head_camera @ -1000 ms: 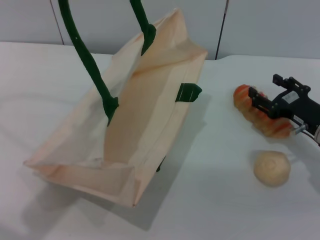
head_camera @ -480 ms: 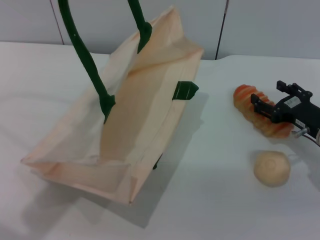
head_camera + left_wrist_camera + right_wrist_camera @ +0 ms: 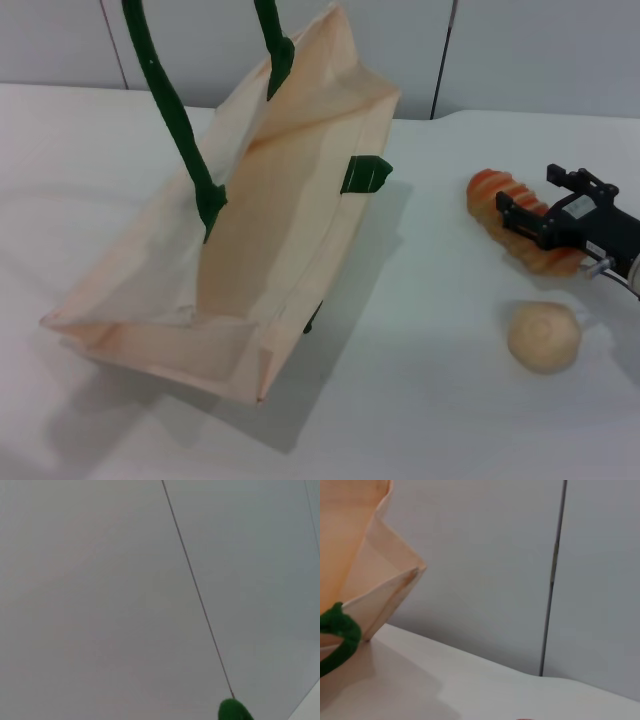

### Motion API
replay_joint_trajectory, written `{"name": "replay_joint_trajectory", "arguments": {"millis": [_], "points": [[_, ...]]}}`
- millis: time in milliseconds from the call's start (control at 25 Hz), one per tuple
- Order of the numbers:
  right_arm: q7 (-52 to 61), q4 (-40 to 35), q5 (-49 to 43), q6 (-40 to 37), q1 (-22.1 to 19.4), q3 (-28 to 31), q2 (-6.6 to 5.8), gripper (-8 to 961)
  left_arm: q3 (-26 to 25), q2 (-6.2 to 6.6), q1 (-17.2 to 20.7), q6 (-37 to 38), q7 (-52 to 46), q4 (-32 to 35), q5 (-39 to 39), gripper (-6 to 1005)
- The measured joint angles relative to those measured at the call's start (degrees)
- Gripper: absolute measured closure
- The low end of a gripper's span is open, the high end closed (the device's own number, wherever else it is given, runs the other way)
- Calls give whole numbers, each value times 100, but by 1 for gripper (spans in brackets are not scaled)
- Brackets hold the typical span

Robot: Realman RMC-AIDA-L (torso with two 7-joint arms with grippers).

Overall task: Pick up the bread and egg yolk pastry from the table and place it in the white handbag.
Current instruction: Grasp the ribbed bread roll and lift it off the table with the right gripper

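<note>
The bread, a striped orange loaf, lies on the white table at the right. My right gripper is open and low over the loaf's middle, with one black finger over it and the other beyond its right edge. Nearer the front lies the egg yolk pastry, a pale round bun, with nothing touching it. At centre left the white handbag stands tilted, its mouth wide open. Its green handles rise out of the top of the head view. The left gripper is out of view; only a green handle tip shows in the left wrist view.
Grey wall panels run behind the table. The right wrist view shows a corner of the handbag and a green handle strap above the tabletop. Bare table lies between the handbag and the bread.
The handbag has shifted slightly left, its handles swaying. My right gripper has settled lower over the bread and edged a little toward the handbag. Bread and pastry have not moved.
</note>
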Motion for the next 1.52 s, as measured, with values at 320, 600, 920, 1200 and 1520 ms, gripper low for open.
{"name": "replay_joint_trajectory", "arguments": {"millis": [320, 600, 920, 1200, 1520], "points": [[26, 0, -180, 110, 34, 3, 9, 111, 11, 2, -11, 5, 4, -4, 7, 872], [176, -11, -395, 268, 44, -2, 3, 110, 12, 2, -9, 6, 4, -9, 23, 871], [235, -11, -547, 505, 126, 3, 8, 109, 29, 0, -14, 6, 4, -23, 49, 870], [303, -28, -547, 703, 139, 29, 4, 105, 38, 0, 0, 5, 4, -28, 50, 870], [306, -52, -521, 758, 137, 41, 9, 95, 38, 0, 1, 5, 4, -44, 55, 869]]}}
